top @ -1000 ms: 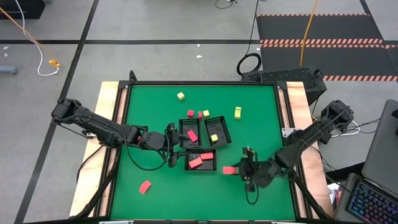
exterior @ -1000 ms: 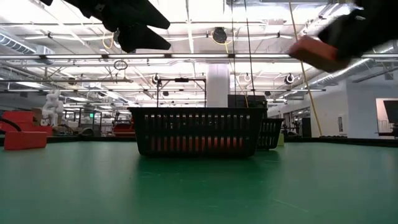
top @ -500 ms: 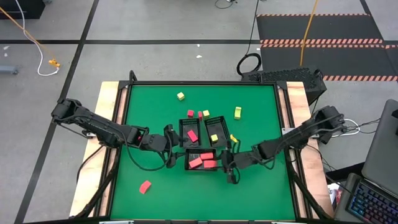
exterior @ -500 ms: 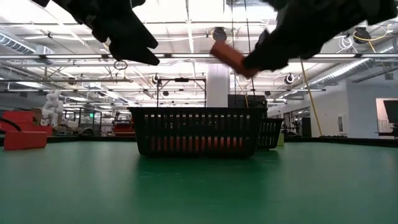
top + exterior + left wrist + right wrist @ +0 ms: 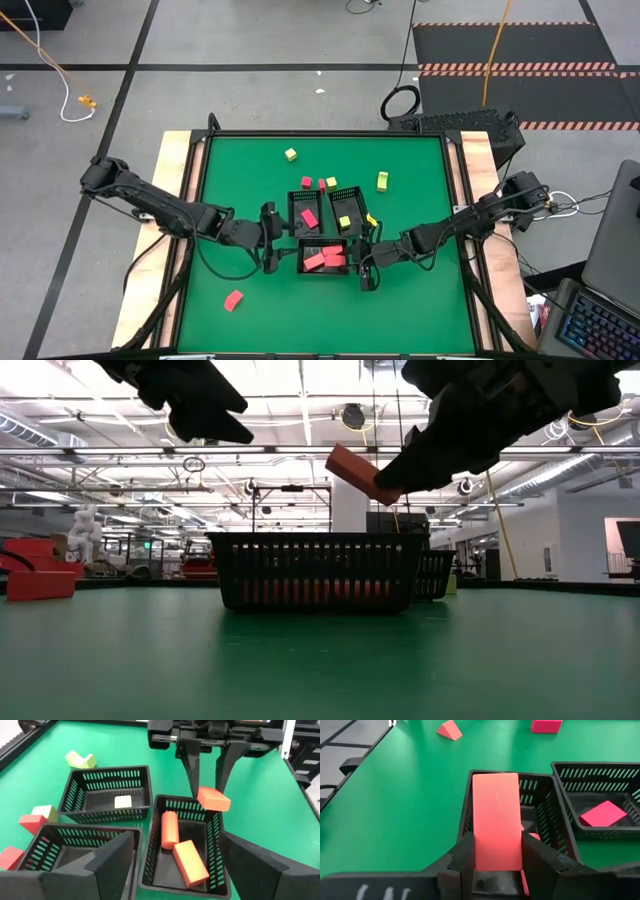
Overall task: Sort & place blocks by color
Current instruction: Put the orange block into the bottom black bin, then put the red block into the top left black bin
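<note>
I'm holding the right gripper [image 5: 209, 795] over the near tray [image 5: 218, 847], fingers pinching a red bar [image 5: 214, 799], tilted, just above the rim. Two red blocks [image 5: 177, 847] are lying directly below. Left gripper [image 5: 195, 405] is hovering beside the tray, fingers spread, empty. Recommended: centre the bar over the tray interior, level it, lower approx. to rim height before releasing; otherwise it may clip the wall and bounce out.

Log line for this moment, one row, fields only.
right pincer: shut on red block, above near tray | left pincer: open, beside trays | tray contents: two red blocks
</note>
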